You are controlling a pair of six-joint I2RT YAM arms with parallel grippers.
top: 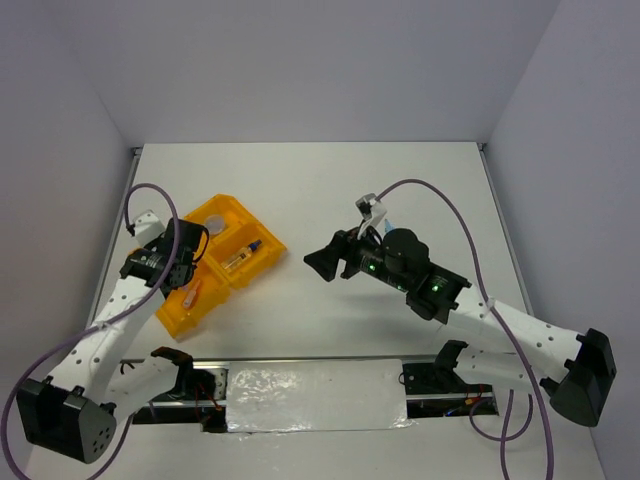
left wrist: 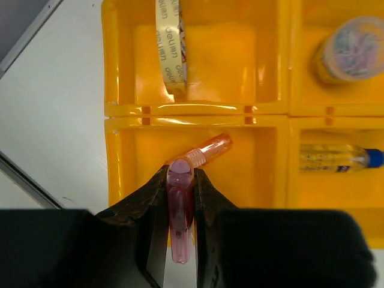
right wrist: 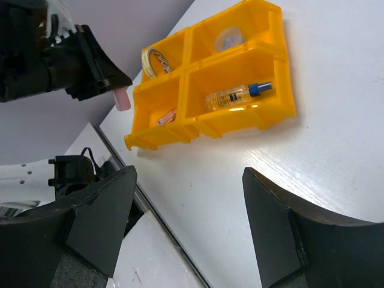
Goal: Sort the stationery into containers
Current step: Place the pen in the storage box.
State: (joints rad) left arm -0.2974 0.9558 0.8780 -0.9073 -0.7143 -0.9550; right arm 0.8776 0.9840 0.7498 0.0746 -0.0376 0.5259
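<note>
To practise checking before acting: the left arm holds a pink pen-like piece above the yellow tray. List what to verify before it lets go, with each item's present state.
1. The pink piece is gripped between the left jaws: ok.
2. Its tip is over the tray compartment holding the orange piece: ok.
3. There is room beside that orange piece: ok.
4. Its rear end is inside the near wall: cannot tell.
5. The right jaws are open, empty and away from the tray: ok.
</note>
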